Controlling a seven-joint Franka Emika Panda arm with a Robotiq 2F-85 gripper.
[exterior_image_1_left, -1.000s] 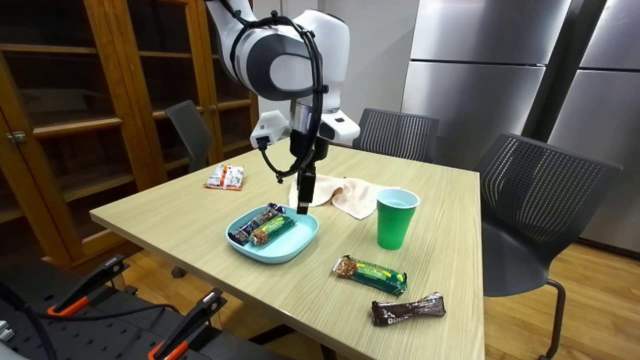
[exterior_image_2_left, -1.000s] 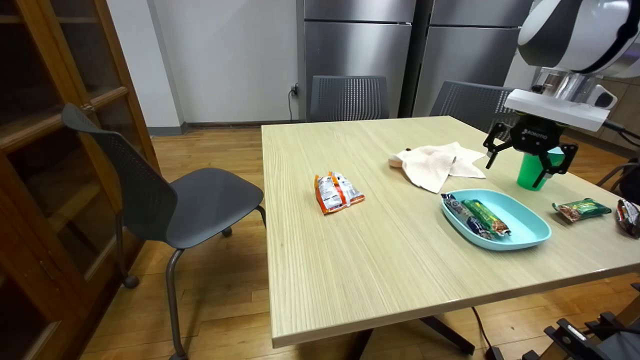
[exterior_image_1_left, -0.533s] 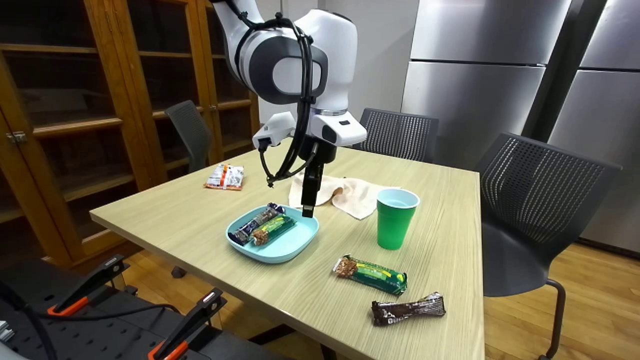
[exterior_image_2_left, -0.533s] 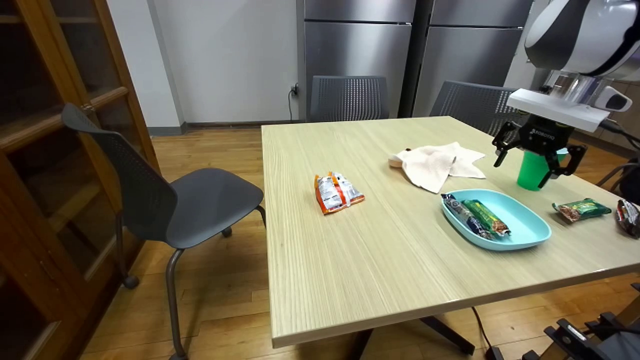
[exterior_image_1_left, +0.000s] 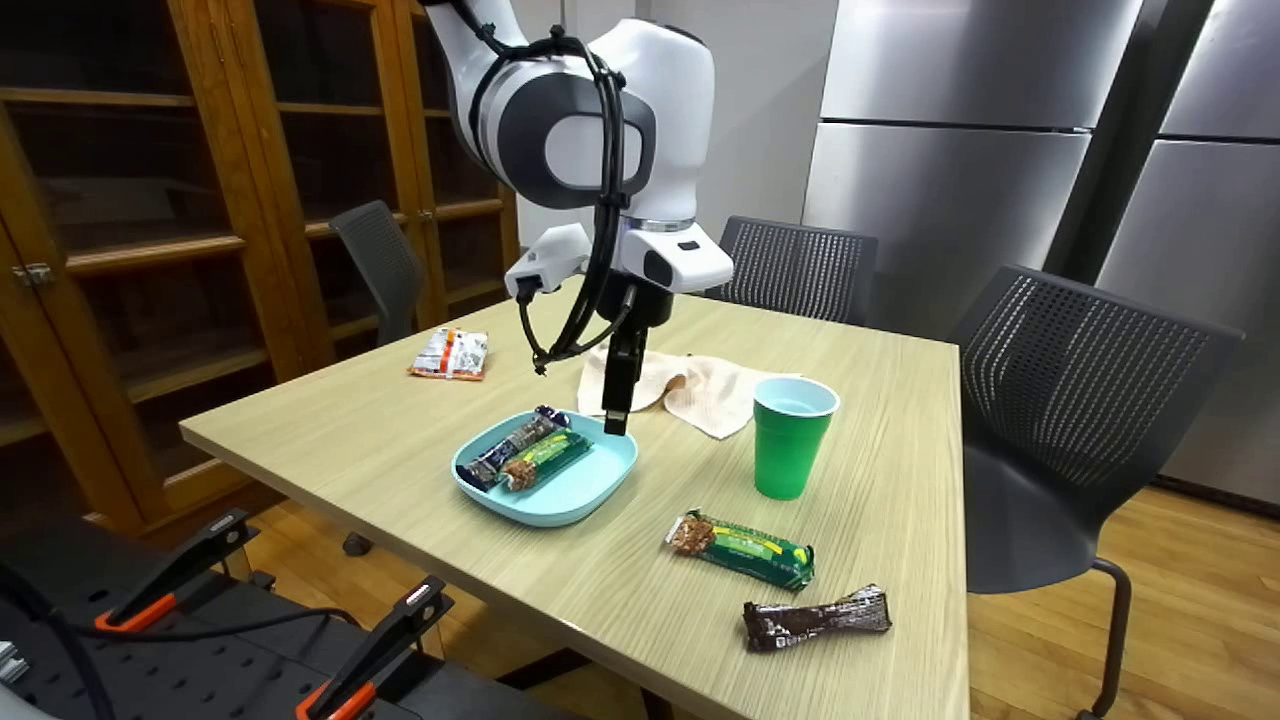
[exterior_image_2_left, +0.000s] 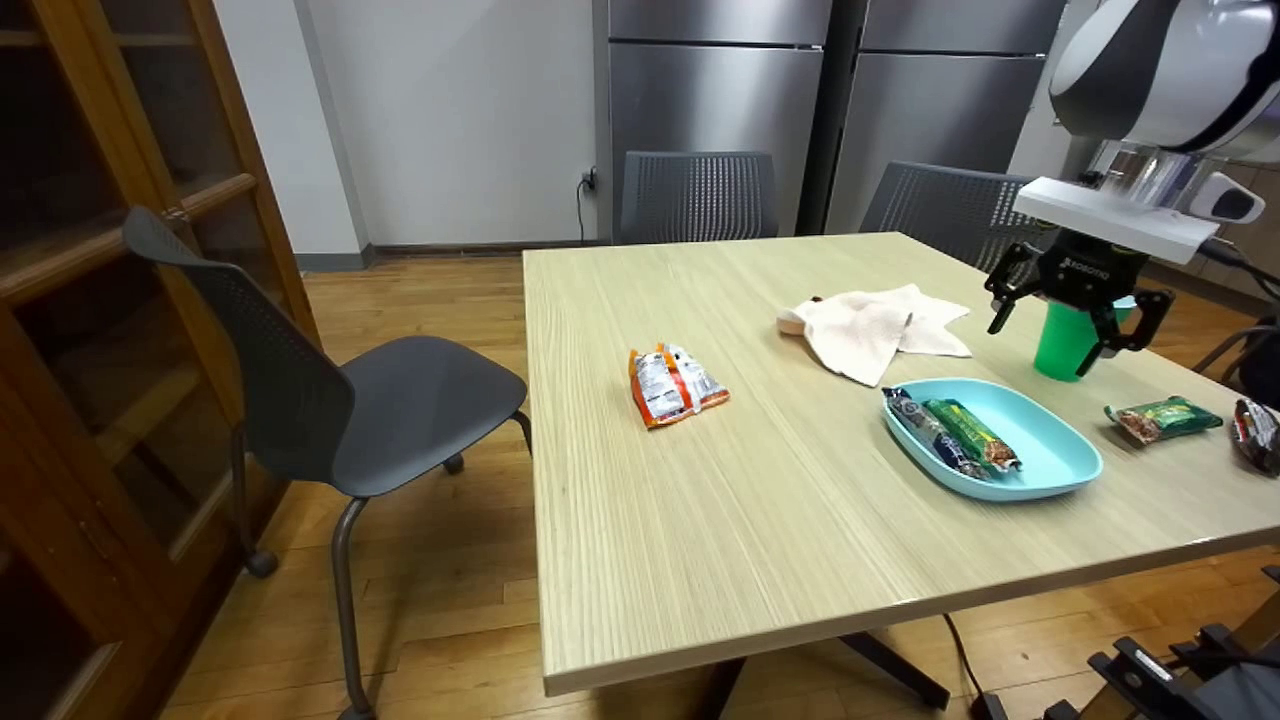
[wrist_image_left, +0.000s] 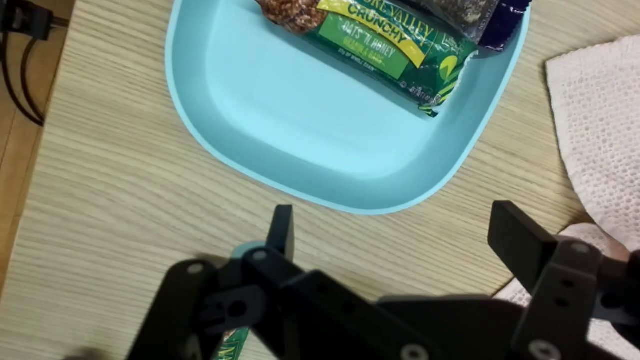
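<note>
My gripper (wrist_image_left: 395, 225) stands open above the table, its fingers wide apart with only tabletop seen between them. It hangs by the edge of a light blue plate (wrist_image_left: 310, 125), apart from it as far as I can tell. On the plate a green granola bar (wrist_image_left: 370, 45) lies alongside a dark blue wrapped bar (wrist_image_left: 487, 22). Seen in an exterior view, the gripper (exterior_image_2_left: 1043, 345) partly covers a green cup (exterior_image_2_left: 1062, 342). That upright cup (exterior_image_1_left: 790, 445) stands right of the plate in an exterior view. A second green bar (exterior_image_1_left: 750, 548) and a brown wrapped bar (exterior_image_1_left: 815, 618) lie nearer the front.
A crumpled pale cloth (exterior_image_1_left: 715, 392) lies behind the plate, with a brownish patch at its fold. Farther off is a silver and orange snack bag (exterior_image_2_left: 672, 385). Dark chairs (exterior_image_1_left: 1080, 420) stand around the table (exterior_image_2_left: 700, 560). Clamps (exterior_image_1_left: 375, 650) sit on the robot's base stand.
Within the last second the arm shifted slightly right in both exterior views and its wrist tilted a little. Over the last half second nothing moves. The gripper stays open throughout.
</note>
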